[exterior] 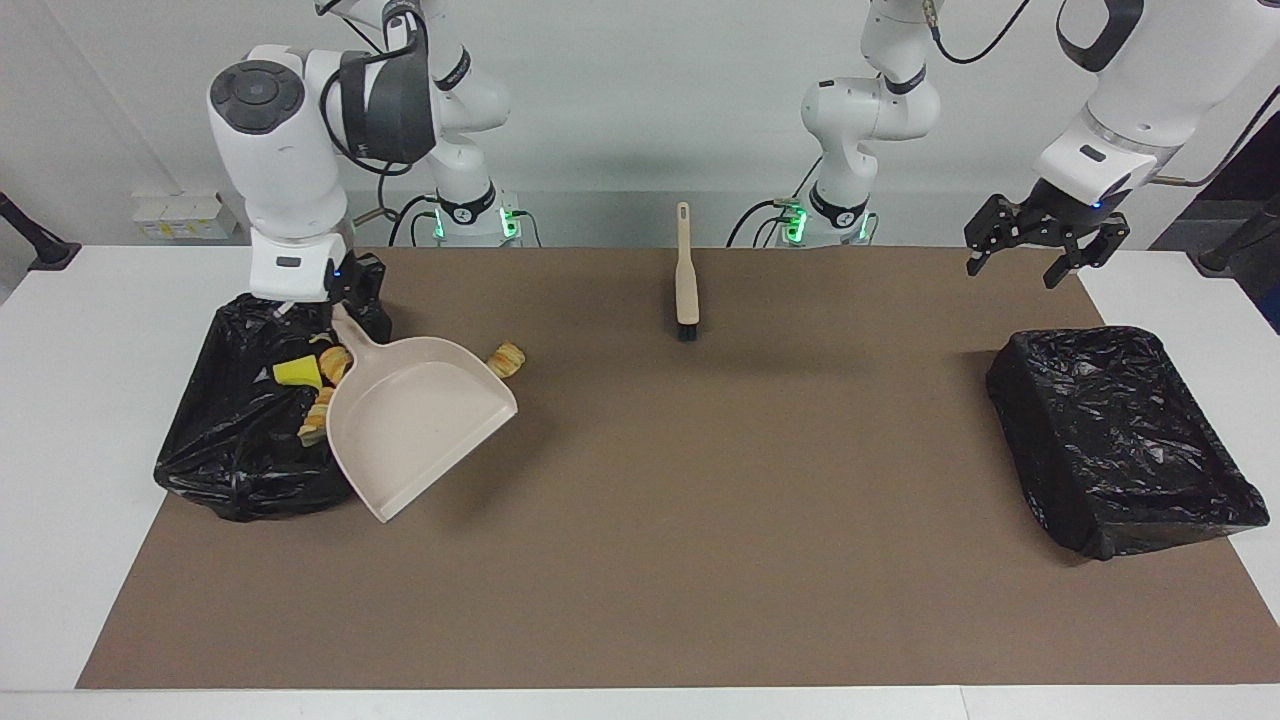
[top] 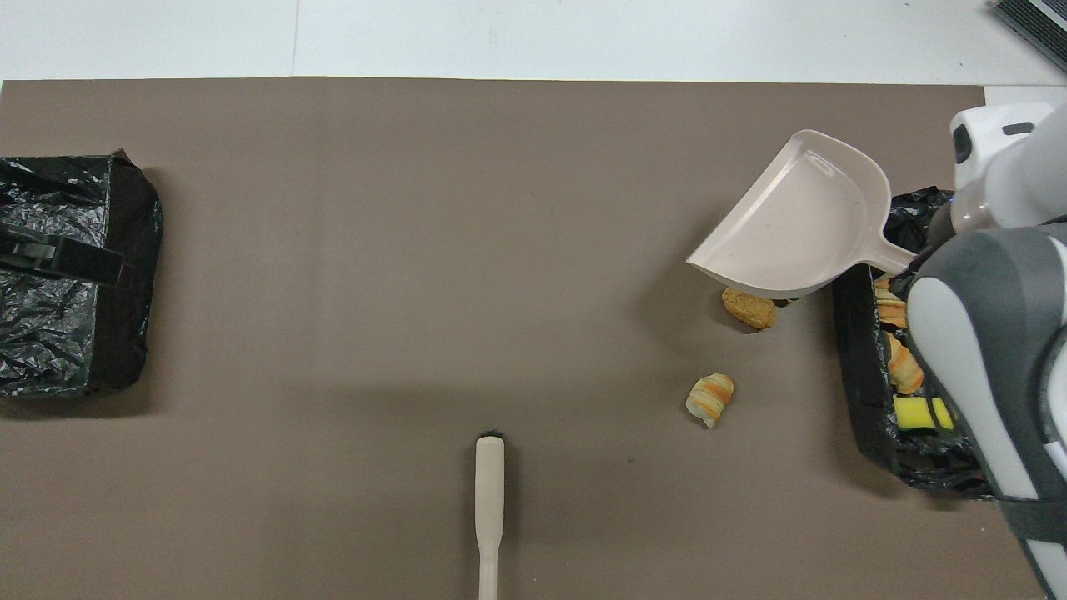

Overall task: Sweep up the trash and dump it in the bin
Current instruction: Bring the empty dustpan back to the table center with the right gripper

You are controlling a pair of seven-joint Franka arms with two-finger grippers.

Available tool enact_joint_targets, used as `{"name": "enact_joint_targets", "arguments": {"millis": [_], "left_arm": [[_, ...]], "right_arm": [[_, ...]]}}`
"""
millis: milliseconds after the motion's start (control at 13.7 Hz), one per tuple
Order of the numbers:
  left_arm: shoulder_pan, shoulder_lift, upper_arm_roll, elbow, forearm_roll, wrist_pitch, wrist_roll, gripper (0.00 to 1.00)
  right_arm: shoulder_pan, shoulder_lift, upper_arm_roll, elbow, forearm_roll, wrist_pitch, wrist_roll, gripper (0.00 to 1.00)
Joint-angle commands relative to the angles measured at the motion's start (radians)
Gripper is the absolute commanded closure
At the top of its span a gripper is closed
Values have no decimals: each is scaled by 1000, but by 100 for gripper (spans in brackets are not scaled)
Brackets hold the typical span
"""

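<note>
While the brown paper mat (exterior: 700,520) covers most of the white surface (exterior: 80,400), two black bag-lined bins sit at its ends: one (exterior: 1120,440) at the left arm's end, partly covered in the overhead view by the left hand (exterior: 1035,250), which hangs over the mat's edge with its fingers apart and holds nothing. The bin at the right arm's end (exterior: 230,450) is largely masked from above by the right arm. The right hand (exterior: 345,300) is clamped on the handle of the beige plastic dustpan (exterior: 415,420), raised over the mat beside that bin. A beige long-handled brush (exterior: 685,275) lies near the robots, its handle cut off in the overhead view. Of the trash, yellow sponge pieces and striped bread lumps (top: 904,367) lie in the bin; a striped lump (top: 709,397) and a tan lump (top: 748,307) lie on the mat, the latter almost fully visible from above beside the dustpan's edge.
</note>
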Motion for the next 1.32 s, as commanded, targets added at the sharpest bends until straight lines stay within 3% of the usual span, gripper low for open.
{"name": "enact_joint_targets", "arguments": {"millis": [0,366,806,1025,1245], "left_arm": [[-13,-9,10,2,15,-23,-14,0],[-8,-11,10,-3,15,-12,-13,0],[-7,-11,12,0,15,-6,-11,0],[-8,-9,10,2,16,-5,-13,0],[-8,-9,12,2,16,-5,-13,0]], "right_arm": [[77,15,-4,-25,86,29,276,100],[281,84,-2,-52,146,160,701,100],[492,238,-4,-40,198,338,1026,100],[558,360,-4,47,198,400,1215,100],[570,377,-4,52,192,451,1249,100]]}}
